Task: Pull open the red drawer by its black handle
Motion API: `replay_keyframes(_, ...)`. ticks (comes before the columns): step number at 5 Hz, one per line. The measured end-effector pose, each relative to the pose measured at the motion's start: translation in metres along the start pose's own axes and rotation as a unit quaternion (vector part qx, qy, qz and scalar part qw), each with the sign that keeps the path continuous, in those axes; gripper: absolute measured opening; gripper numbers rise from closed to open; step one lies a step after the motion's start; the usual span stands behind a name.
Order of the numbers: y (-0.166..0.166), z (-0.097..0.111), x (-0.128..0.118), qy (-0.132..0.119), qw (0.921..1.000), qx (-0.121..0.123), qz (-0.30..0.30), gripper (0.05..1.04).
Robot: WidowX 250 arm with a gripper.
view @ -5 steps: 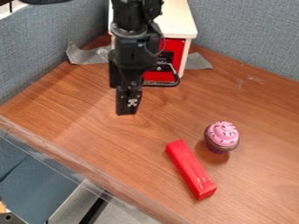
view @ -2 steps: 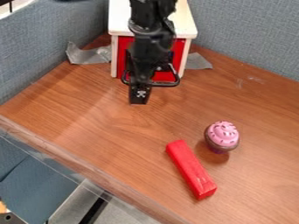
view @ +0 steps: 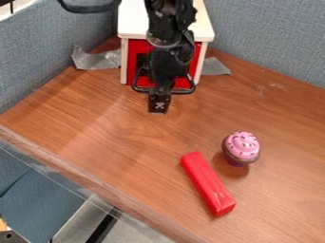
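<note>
Find black gripper (view: 158, 109) pointing down over the wooden table (view: 95, 123), in front of the black handle (view: 141, 89) of a white-topped, red-fronted cabinet (view: 133, 21). Cannot tell whether fingers apart or together. Record red block (view: 207, 183) lying slantwise on the table, well apart from the gripper and toward the front edge. Note pink-topped toy cupcake (view: 242, 147) just beside the block, on the side away from that edge. Observe grey tape (view: 100, 60) beside the cabinet.
</note>
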State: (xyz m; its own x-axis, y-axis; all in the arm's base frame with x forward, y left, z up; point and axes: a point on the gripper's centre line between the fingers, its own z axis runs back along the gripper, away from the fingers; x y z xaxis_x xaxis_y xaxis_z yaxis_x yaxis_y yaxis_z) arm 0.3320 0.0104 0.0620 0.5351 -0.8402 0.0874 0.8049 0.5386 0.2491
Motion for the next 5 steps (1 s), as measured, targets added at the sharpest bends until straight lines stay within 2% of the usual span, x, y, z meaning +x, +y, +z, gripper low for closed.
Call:
replay_keyframes(3, 0.016, -0.019, 0.014, -0.010, 0.9999, 0.008, -0.001, 0.999)
replay_keyframes(5, 0.022, -0.027, 0.011, -0.003, 0.9999, 0.004, 0.012, 0.999)
